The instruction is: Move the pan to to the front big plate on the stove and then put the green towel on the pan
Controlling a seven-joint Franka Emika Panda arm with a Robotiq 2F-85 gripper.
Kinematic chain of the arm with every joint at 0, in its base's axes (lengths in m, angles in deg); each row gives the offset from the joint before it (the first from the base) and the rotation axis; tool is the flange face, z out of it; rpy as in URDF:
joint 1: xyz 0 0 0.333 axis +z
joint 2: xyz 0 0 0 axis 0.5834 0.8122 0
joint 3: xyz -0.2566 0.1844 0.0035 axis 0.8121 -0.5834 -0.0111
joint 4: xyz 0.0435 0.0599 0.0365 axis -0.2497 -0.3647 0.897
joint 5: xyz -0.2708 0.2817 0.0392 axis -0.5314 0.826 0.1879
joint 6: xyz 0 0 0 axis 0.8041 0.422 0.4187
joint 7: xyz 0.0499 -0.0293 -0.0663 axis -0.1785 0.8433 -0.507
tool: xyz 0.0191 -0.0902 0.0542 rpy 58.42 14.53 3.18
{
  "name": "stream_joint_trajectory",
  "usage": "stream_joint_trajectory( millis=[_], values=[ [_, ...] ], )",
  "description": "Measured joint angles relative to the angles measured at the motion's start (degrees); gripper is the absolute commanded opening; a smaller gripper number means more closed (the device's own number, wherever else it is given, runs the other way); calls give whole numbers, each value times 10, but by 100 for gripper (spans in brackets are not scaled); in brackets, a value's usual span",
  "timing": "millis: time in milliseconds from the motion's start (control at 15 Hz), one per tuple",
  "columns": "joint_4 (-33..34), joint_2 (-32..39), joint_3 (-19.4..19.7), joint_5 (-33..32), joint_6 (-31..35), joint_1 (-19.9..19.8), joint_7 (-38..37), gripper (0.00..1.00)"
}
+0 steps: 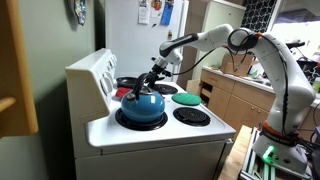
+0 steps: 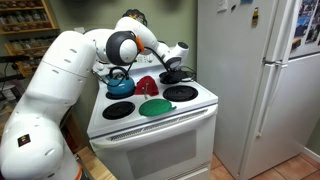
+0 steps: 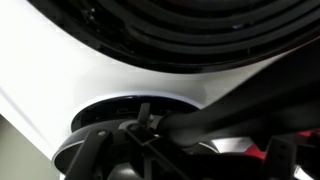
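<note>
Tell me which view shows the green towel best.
An exterior view: the green towel lies fully visible on the stovetop, seen from above, with nothing covering it. In an exterior view from the side, the green towel is a smaller, flatter sliver. The wrist view does not show it.

Both exterior views are bright enough but a bit soft. The white stove top (image 1: 165, 135) shines, and the green towel (image 2: 155, 107) shows clearly. In an exterior view the wall (image 1: 40, 60) at nine o'clock is dim. The wrist view is very blurry, dark at twelve o'clock.
</note>
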Motion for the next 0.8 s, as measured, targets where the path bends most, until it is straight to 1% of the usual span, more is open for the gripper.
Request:
stream_joint_trajectory(
  millis=[600,667,800],
  values=[
    [0,0,0,0,0,0,0,93],
    [0,0,0,0,0,0,0,98],
    [0,0,-1,0,0,-1,0,100]
  ],
)
